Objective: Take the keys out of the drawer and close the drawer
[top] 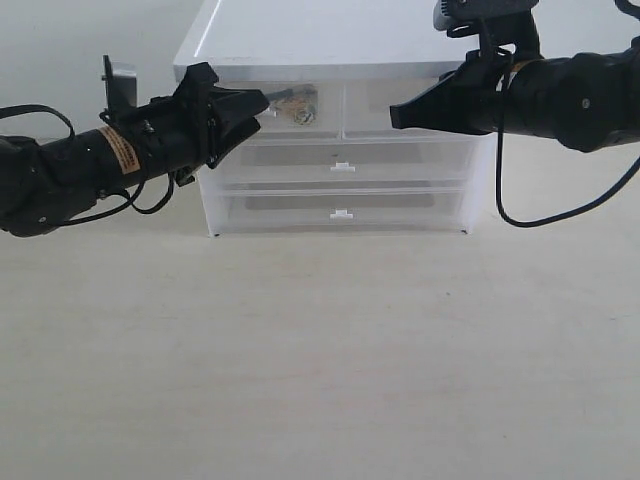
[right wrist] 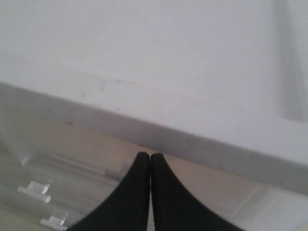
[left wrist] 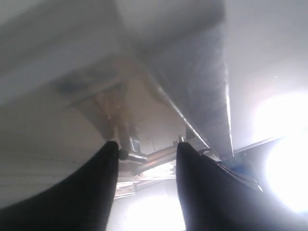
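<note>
The keys [top: 300, 104] lie inside the drawer [top: 290, 118], top left of the cabinet [top: 330, 45], whose front looks shut. The left tool [top: 262, 99], fingers apart, is at the tab handle [top: 268, 113]. It should straddle the tab squarely, pinch firmly, then pull straight toward the near side. The right tool [top: 395, 120], fingers together, holds nothing.

Black jaws pressed together, white cabinet top [right wrist: 159, 67], tab handles [right wrist: 32, 191]
</note>
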Available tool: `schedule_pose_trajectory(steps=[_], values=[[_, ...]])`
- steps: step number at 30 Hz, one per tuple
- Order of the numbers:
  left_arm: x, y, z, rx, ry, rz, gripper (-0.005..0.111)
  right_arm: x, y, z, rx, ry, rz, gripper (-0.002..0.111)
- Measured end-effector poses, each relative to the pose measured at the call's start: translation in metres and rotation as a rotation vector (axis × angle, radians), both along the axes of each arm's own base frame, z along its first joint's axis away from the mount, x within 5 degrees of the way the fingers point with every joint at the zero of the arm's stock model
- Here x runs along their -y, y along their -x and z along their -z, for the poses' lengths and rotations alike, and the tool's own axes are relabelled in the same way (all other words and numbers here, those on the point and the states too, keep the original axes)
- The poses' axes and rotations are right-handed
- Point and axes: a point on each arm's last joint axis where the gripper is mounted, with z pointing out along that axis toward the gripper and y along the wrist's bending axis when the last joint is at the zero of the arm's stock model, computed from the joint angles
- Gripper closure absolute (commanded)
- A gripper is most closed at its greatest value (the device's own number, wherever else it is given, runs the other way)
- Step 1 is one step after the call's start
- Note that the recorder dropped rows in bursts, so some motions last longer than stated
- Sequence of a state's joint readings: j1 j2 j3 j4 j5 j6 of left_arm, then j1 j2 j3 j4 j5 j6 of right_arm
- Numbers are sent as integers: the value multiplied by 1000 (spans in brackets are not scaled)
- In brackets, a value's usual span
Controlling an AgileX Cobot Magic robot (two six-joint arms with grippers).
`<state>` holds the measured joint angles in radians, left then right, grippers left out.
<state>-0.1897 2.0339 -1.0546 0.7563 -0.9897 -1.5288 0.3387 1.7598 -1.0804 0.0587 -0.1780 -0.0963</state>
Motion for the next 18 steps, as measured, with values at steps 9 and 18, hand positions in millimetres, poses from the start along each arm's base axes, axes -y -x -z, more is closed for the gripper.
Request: schedule_pose_trajectory(steps=[9,18], values=[[-1,-2,10,-52,46,-17,103,0,0,0,0,0,0,108],[1,-4,15,-38,80,3,103,0,0,0,0,0,0,108]])
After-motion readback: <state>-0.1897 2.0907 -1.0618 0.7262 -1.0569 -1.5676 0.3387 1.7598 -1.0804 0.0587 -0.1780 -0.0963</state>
